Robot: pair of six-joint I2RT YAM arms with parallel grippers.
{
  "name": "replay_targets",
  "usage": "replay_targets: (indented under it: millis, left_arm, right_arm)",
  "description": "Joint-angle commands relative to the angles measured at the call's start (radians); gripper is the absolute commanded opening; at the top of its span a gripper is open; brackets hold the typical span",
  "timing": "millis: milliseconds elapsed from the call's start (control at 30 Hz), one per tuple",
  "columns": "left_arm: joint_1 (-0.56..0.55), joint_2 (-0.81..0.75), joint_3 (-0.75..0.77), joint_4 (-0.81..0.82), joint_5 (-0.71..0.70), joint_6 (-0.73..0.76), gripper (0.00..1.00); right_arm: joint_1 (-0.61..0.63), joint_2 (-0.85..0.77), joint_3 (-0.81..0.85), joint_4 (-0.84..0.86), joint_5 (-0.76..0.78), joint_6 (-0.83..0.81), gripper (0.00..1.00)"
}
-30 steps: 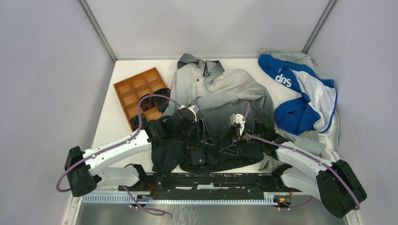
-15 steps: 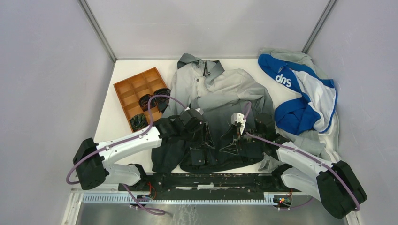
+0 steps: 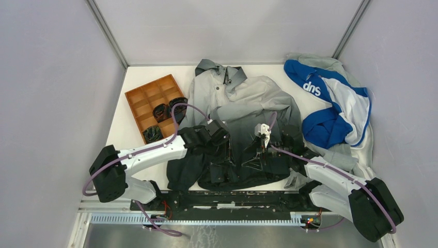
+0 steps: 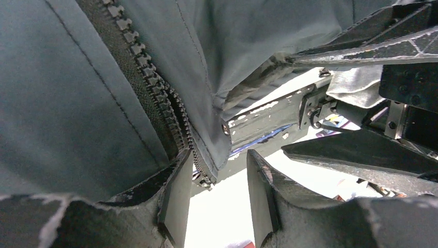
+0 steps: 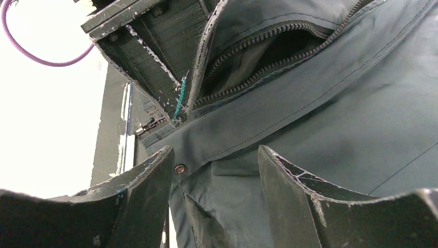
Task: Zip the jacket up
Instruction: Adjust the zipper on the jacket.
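**Jacket position.** The jacket [image 3: 243,101] lies flat at the centre of the table [image 3: 120,137]. Its light collar points to the top of the frame and its dark hem to the bottom, where both your arms meet it. I judge you are at the hem because the two zipper halves must be joined there before any upward pull.

**Left tool** [image 4: 217,199]. The jaws stand part-way apart with nothing clamped. In the left wrist view the front zipper [image 4: 155,88] runs down from the upper left. Its bottom end hangs in the gap, just beside one finger [image 4: 175,191] and apart from the other. This reads as lining up on the zipper's end.

**Right tool** [image 5: 214,188]. The jaws are wide. Hem cloth carrying a snap button [image 5: 180,169] drapes loosely across the gap and is not pinched. It is probably placed there to steady the opposite front panel.

**Uncertain.** The right wrist view shows a gaping run of zipper teeth [image 5: 268,44] near the top of the frame. You cannot tell from here whether it is the front zipper or a pocket.

**Surroundings.**
- An orange compartment tray [image 3: 150,101] sits near the jacket at centre left, with dark items [image 3: 161,111] in several cells.
- A blue-and-white garment [image 3: 330,103] lies at upper right over a light grey sweatshirt [image 3: 361,150].
- Neither blocks you.

**Obstructions.** Both tools crowd the same patch of hem. In the top view, folds of dark cloth hide the zipper's start.
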Motion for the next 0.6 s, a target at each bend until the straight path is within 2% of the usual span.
replay_targets:
  millis: [0,200,400,567]
  left_arm:
    - [-0.009,0.016,0.061,-0.075,-0.023,0.067,0.5]
    - [-0.013,0.035,0.071,-0.09,-0.014,0.071,0.51]
    - [-0.019,0.065,0.041,-0.018,0.031,0.058,0.48]
    - [-0.018,0.077,0.014,0.053,0.066,0.047,0.34]
  right_arm:
    - [-0.006,-0.018,-0.009,0.038,0.007,0.014,0.67]
    - [-0.006,-0.018,-0.01,0.05,0.007,0.024,0.67]
    - [-0.009,-0.021,-0.007,0.053,0.003,0.034,0.67]
    - [-0.014,-0.026,0.001,0.045,-0.005,0.038,0.66]
